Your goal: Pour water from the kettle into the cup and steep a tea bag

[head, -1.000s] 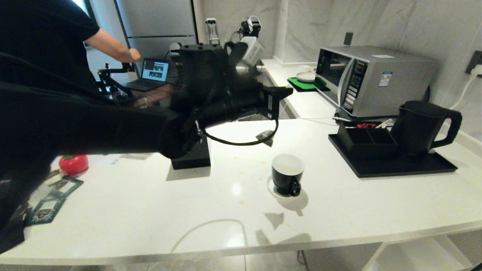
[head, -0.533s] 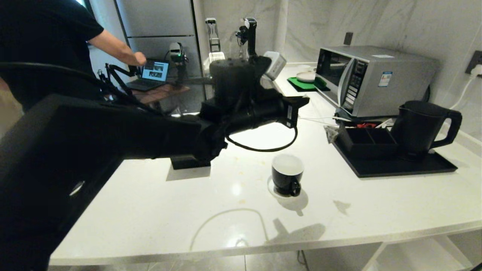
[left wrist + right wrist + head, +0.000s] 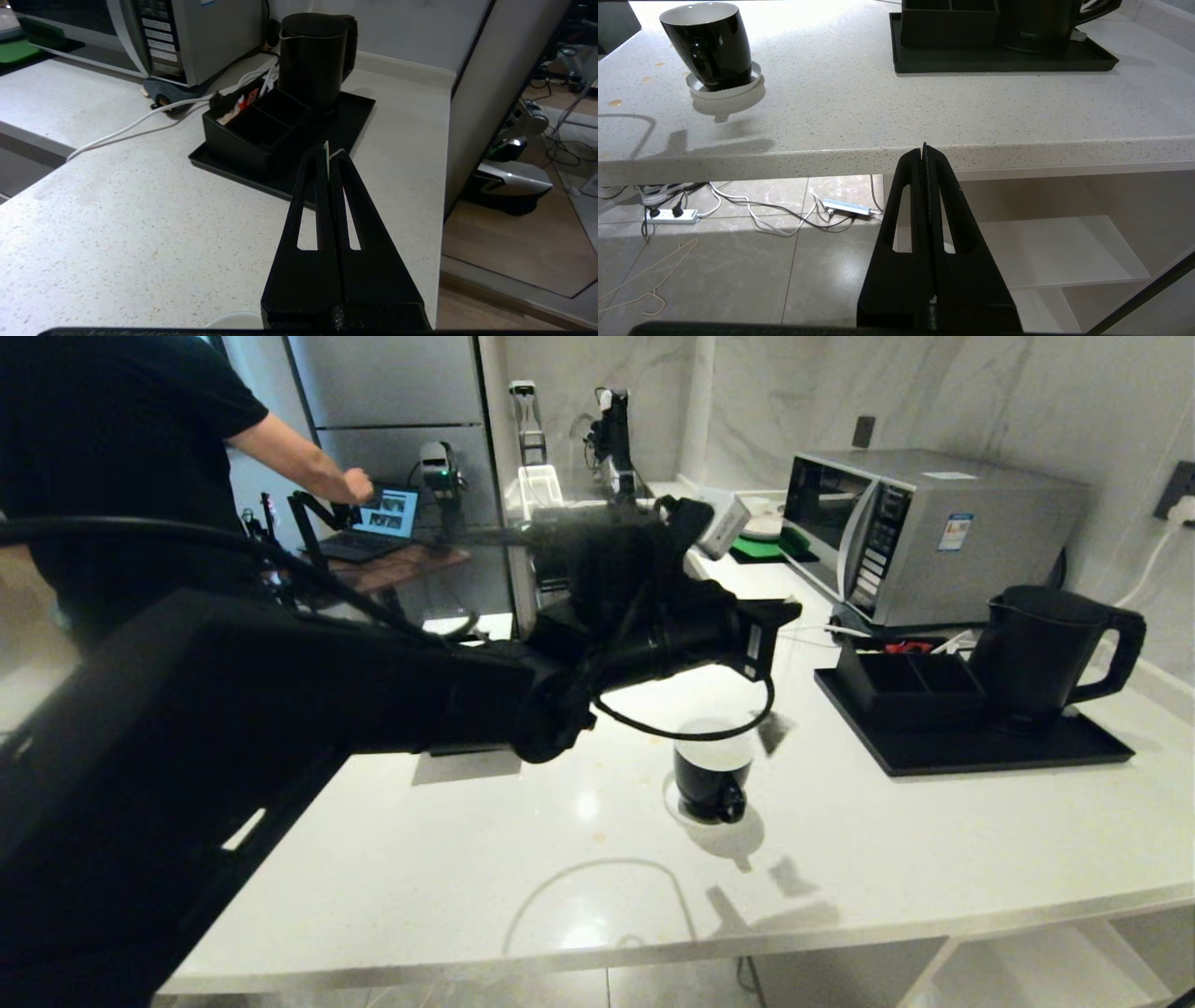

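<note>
Dangling beside the cup (image 3: 712, 767), the tea bag (image 3: 774, 732) pinched by the left gripper (image 3: 328, 150) could swing wide, missing it.

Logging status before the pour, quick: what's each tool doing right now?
Left tool: closed on the tea bag, which dangles beneath.
Right tool: closed, empty, in front of the counter edge.

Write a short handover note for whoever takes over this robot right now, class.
Left end effector: shut on the string of the tea bag, which dangles just right of the cup.
Right end effector: shut, empty, parked in front of the counter edge.
Kettle: upright on its tray, far right.
Done: tea bag lifted. Left: lower it into the cup, pour water.
</note>
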You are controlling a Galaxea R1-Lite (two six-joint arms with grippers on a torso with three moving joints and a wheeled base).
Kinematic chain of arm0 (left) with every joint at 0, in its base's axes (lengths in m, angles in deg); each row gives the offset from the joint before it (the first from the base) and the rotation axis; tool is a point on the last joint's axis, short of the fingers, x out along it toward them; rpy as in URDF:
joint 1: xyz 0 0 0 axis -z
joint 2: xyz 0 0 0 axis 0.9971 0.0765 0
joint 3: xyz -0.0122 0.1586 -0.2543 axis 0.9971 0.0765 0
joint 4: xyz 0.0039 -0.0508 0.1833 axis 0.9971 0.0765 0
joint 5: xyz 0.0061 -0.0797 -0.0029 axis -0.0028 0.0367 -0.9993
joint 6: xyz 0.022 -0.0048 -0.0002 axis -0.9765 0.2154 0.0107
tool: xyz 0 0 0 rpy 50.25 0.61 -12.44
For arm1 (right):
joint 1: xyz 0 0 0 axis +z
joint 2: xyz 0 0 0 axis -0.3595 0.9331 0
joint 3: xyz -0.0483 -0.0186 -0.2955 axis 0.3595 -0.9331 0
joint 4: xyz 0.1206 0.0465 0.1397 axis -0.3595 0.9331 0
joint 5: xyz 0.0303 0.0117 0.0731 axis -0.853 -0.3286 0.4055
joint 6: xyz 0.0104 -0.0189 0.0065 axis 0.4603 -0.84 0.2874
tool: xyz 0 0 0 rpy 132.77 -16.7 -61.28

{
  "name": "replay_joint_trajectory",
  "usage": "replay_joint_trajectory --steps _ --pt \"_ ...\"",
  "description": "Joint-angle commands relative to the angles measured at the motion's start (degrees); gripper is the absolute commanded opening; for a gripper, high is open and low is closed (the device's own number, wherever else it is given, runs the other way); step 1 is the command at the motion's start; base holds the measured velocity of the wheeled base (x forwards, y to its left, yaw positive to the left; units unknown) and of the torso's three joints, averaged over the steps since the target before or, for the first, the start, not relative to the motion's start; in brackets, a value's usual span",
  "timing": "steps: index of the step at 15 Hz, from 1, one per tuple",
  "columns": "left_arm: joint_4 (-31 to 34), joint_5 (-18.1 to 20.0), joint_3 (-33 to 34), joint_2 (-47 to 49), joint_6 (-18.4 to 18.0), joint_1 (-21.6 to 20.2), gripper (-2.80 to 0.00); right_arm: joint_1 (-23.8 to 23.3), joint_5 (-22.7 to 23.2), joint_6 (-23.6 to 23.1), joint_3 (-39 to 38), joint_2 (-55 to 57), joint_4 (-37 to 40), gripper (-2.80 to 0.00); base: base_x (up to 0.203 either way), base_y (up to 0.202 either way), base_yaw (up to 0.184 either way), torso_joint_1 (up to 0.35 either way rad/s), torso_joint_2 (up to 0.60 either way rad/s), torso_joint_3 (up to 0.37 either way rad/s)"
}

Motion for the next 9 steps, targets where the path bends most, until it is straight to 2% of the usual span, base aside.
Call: replay_joint_trajectory --steps 1,9 --pt "-0.2 0.0 0.1 -0.1 0.0 0.5 -2.8 0.0 0.0 0.0 0.0 0.1 0.0 -2.8 0.0 0.0 0.0 0.0 0.0 0.0" --pt "-0.2 0.0 0.0 0.9 0.0 1.7 -2.8 0.0 0.0 0.0 0.0 0.1 0.0 -2.8 0.0 0.0 0.0 0.0 0.0 0.0"
